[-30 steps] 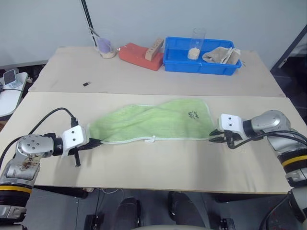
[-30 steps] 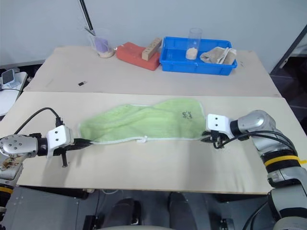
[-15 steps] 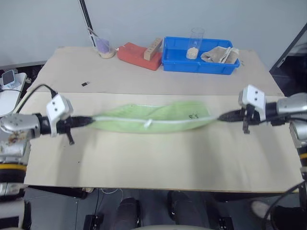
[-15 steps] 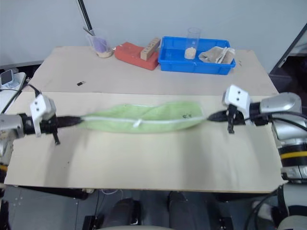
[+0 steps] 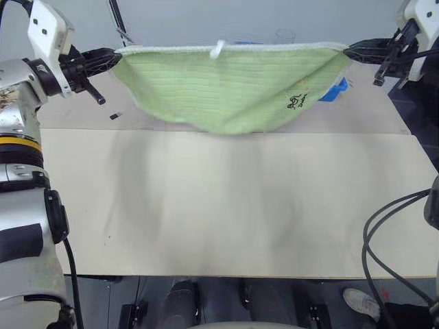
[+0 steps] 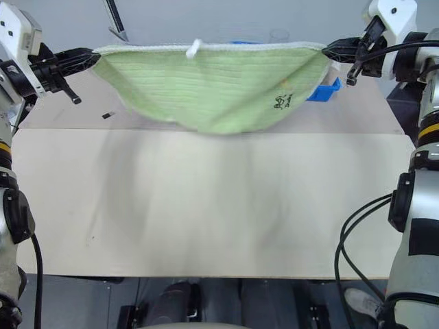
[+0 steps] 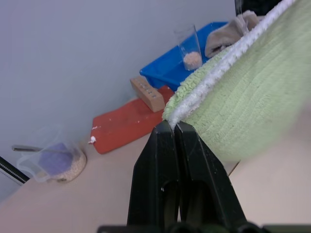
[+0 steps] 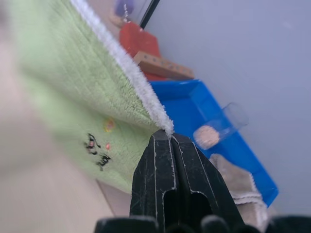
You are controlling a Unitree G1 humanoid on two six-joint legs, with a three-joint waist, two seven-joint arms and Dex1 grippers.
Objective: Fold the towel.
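Pale wooden tabletop (image 5: 226, 205) fills the near part of the head views, with a plain grey wall (image 5: 192, 20) behind it.

Counting up: one light green towel (image 5: 226, 86), two grippers, one blue bin (image 7: 170, 68), one clear cup (image 7: 189, 46), one red block (image 7: 124, 124), one tan wooden block (image 7: 148, 94), one clear beaker (image 7: 51, 162), one small dark bit on the table (image 5: 114, 116).

So the towel is up off the table, strung taut between both arms. The left gripper (image 5: 110, 58) at about 10 o'clock is clamped tight on one top corner, and the right gripper (image 6: 328, 49) at about 2 o'clock is pinched closed on the other corner. White edging runs straight across the top with a little white loop (image 5: 217, 48) poking up near 12, and the body sags into a belly at the middle. Dark printed mark (image 5: 296, 102) sits toward the right side.

Farther back, the towel hides most of the stuff. From the head you just catch a sliver of the blue bin at 2 o'clock. The left wrist view gives the rest: cup with beige grains standing in the bin, a beige cloth (image 7: 228, 34) bunched beside it and partly cut off by the towel edge. What's in the beaker is blurry, something purple over pale grains.
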